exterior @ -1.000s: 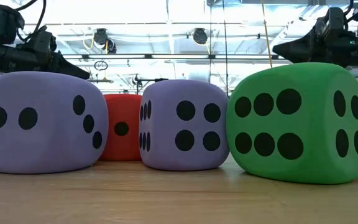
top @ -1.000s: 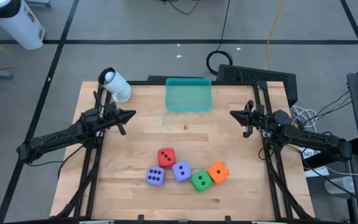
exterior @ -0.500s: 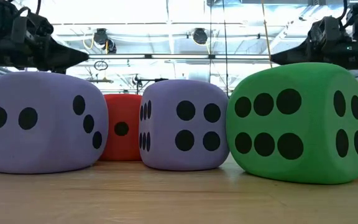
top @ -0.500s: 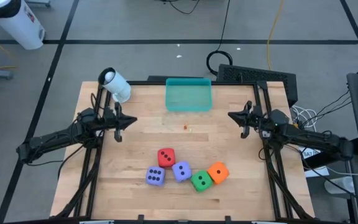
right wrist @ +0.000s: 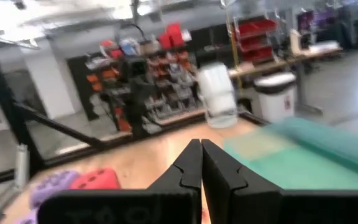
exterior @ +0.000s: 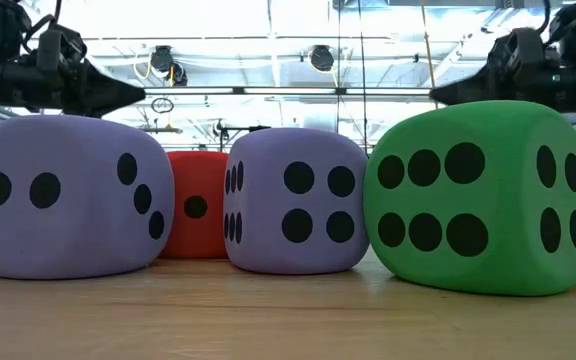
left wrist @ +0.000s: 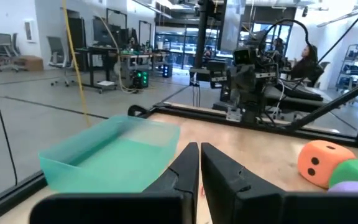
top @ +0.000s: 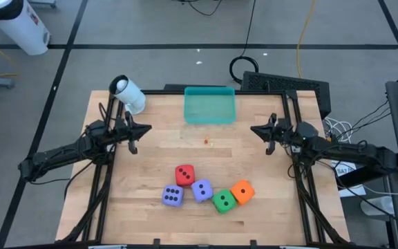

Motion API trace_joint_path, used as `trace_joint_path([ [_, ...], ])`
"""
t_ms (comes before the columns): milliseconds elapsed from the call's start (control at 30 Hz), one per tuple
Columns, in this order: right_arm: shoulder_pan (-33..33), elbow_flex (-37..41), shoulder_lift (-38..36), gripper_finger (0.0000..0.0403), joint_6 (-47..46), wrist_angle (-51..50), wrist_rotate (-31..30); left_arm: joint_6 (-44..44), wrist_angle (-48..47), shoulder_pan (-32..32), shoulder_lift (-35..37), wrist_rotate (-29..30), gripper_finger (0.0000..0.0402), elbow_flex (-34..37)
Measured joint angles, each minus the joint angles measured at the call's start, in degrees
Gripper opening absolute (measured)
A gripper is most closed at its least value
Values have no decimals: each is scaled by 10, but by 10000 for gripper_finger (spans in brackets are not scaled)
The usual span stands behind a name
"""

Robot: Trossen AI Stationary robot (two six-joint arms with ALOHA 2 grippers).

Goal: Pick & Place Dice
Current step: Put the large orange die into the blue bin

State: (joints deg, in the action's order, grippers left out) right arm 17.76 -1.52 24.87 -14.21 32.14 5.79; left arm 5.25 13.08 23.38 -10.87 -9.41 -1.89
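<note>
Dice cluster near the desk's (top: 150,159) front edge, red die (top: 184,174) farthest back. Our left hand (top: 146,128) and right hand (top: 256,128) hover pinched together; we should spread one before descending.

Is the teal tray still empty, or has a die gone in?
Empty. The teal tray shows only bare floor in the high view; all five dice sit clustered on the table.
</note>
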Motion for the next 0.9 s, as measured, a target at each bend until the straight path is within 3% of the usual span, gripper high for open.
trace_joint_path([
  [100,-25,-33,13,2,5,-16,-5,5,3,0,0,0,26,0],
  [233,-71,-111,36,8,29,-110,-50,30,-2,0,0,1,26,0],
  [433,-129,-272,93,44,48,-354,-101,28,-25,0,0,4,26,0],
  [600,-187,-371,156,120,83,-444,-131,27,-26,0,0,5,26,0],
  [900,-288,-417,252,322,147,-442,-142,24,-8,0,0,9,26,0],
])
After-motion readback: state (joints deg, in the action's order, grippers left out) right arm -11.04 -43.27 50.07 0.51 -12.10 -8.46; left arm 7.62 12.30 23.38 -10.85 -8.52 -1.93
